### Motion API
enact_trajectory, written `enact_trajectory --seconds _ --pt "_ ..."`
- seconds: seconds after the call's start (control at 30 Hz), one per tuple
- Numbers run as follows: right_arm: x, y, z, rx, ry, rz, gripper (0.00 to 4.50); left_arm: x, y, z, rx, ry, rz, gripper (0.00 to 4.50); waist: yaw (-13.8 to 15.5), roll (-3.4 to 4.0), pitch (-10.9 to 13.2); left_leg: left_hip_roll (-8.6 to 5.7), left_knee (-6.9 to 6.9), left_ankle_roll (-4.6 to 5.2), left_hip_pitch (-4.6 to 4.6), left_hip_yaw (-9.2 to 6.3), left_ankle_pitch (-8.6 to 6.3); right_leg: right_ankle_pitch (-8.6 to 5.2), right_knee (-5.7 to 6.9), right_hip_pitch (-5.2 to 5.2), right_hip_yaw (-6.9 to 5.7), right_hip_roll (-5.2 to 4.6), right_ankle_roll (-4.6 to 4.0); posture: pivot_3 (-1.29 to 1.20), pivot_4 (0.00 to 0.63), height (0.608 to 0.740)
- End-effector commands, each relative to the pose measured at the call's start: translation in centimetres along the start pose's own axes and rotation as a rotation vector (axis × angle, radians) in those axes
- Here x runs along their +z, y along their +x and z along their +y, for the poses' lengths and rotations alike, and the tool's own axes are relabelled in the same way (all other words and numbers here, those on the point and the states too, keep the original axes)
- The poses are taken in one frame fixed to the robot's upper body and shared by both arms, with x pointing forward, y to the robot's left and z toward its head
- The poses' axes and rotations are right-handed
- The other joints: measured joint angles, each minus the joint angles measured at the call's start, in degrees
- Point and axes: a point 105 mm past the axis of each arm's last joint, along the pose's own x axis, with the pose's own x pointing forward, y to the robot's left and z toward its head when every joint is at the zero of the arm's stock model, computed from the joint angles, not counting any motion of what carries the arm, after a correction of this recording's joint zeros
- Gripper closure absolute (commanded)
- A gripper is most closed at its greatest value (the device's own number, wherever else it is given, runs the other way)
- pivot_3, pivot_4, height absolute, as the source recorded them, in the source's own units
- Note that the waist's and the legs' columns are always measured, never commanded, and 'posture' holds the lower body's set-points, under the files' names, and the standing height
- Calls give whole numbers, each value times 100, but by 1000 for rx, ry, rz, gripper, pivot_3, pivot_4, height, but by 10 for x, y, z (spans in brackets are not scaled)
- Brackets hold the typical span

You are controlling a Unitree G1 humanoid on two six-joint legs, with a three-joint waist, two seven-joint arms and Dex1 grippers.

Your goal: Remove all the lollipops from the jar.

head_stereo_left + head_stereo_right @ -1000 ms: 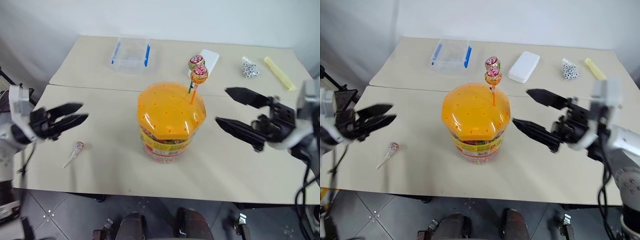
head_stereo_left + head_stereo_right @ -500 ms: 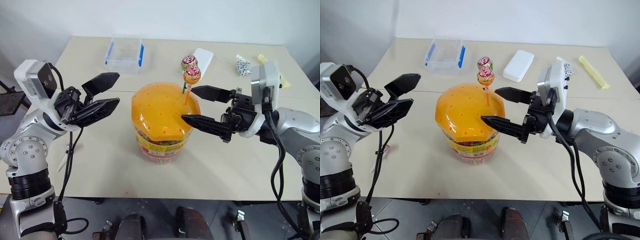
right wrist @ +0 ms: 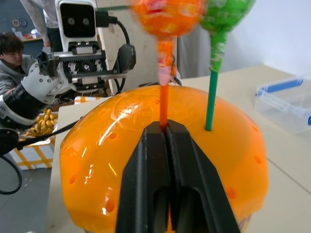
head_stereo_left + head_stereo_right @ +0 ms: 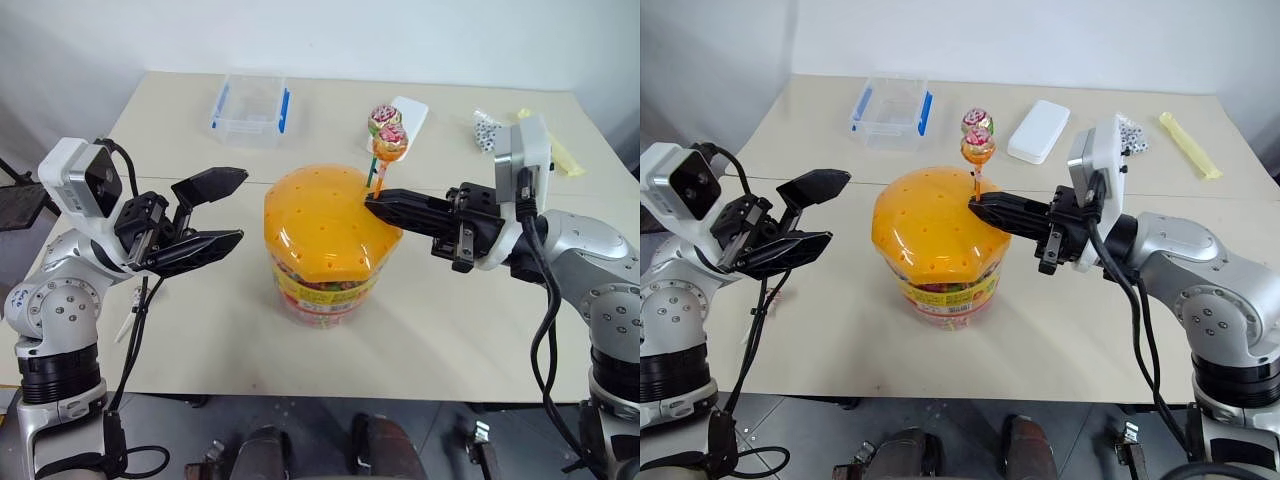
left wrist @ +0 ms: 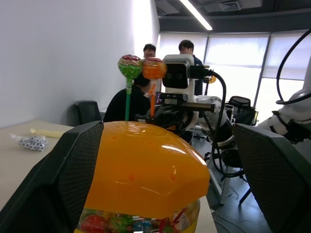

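Two lollipops (image 4: 388, 135) stand in the jar (image 4: 328, 240) lid. Right gripper (image 4: 372, 203) pinches the orange stick at 3 o'clock; left gripper (image 4: 236, 210) spread wide at 9.

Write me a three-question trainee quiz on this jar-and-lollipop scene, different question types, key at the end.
1. True or false: the right gripper is shut on the orange-stick lollipop.
2. How many lollipops stand in the jar's orange lid? A) one B) two C) four
3. Fill in: the left gripper beside the jar is ____.

Key: 1 true; 2 B; 3 open
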Motion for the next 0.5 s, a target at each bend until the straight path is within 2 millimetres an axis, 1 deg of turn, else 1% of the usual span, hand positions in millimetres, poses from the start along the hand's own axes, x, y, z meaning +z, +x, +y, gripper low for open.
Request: enact_trajectory --seconds 0.03,0.13,0.17,0.27,0.33,0.37,0.4,0.43,0.47,0.5 --pt "21 -7 3 36 -53 -128 4483 9 4 -2 -28 18 -63 0 -2 0 0 0 0 0 0 0 0 0 1 0 0 0 0 0 150 740" --pt "45 -21 6 79 -48 -301 4483 11 8 -4 -53 -8 -93 0 5 0 0 0 0 0 -1 -4 0 0 1 1 -2 0 0 0 150 740" --pt "52 -29 -2 13 -54 -331 4483 10 9 -5 -62 -9 -85 0 5 0 0 0 0 0 0 -2 0 0 0 1 -2 -1 0 0 150 740" --pt "62 -45 -14 -98 -57 -352 4483 8 10 -7 -72 -8 -64 0 8 0 0 0 1 0 -1 -4 0 0 1 2 -2 -1 0 0 150 740" --pt "64 -71 -29 -207 -21 -300 4483 7 10 -7 -74 29 -31 0 32 0 0 0 0 0 -2 -4 0 0 1 1 -2 -1 0 0 150 740" --pt "57 -88 -39 -299 -12 -215 4483 5 9 -8 -85 30 6 0 39 0 0 -1 0 0 -2 -5 0 0 0 1 -3 -1 0 0 150 740" --pt "33 -114 -57 -473 -4 -6 4483 -3 7 -7 -89 75 102 0 73 1 1 -1 -1 0 -2 -3 0 0 -2 2 -3 -1 0 0 150 740" --pt "18 -134 -67 -583 -2 146 4483 -10 5 -6 -96 105 173 0 113 0 0 -2 -3 2 -4 -2 -1 0 -6 1 -3 -1 0 0 150 740" --pt "-10 -171 -82 -798 41 407 4483 -15 1 -7 -117 128 248 0 125 -1 0 -4 -11 4 2 1 -2 0 -10 2 -2 0 0 0 150 740" --pt "-28 -202 -89 -943 92 571 4483 -17 -3 -9 -136 129 293 0 137 2 0 -3 -12 4 1 4 -3 0 -15 2 -2 0 0 0 150 740"
